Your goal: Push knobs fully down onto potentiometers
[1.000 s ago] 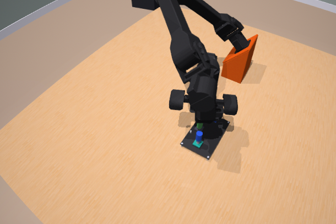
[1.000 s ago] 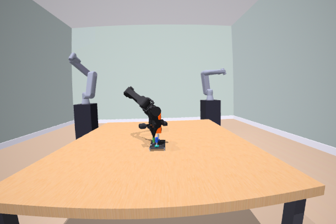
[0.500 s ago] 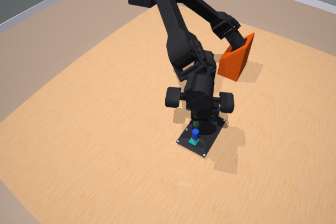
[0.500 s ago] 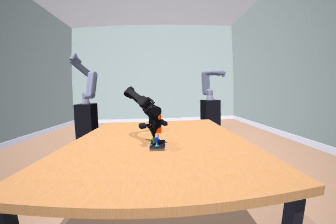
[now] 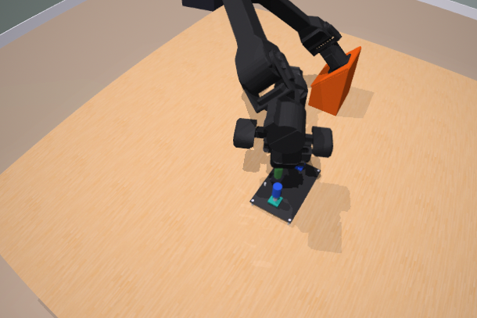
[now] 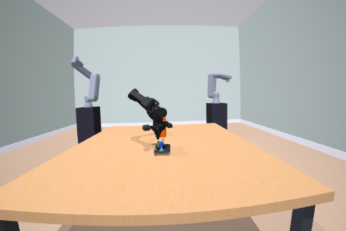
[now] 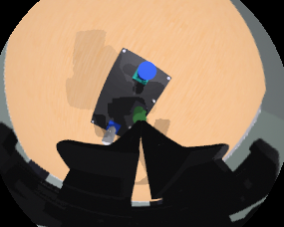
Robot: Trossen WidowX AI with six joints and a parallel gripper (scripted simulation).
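Observation:
The dark circuit board (image 5: 303,194) (image 7: 119,90) stands on short legs. At its near end in the top view, a blue knob (image 5: 277,189) (image 6: 161,143) (image 7: 146,71) stands over a teal potentiometer (image 5: 274,201) (image 6: 161,150) (image 7: 138,79), with a bit of shaft showing between them. A green knob (image 5: 277,173) (image 6: 158,143) (image 7: 140,114) stands farther back; its base is hard to make out. My gripper (image 6: 157,138) (image 7: 141,123) is shut and empty, its tips just above the green knob; whether they touch it is unclear. The tips are hidden in the top view.
A blue potentiometer (image 5: 299,168) (image 7: 114,126) with a grey part (image 7: 109,136) sits at the board's far end, close beside the fingers in the wrist view. An orange angled block (image 5: 330,93) (image 6: 163,133) stands behind the arm. Two grey arms on dark pedestals stand beyond the table.

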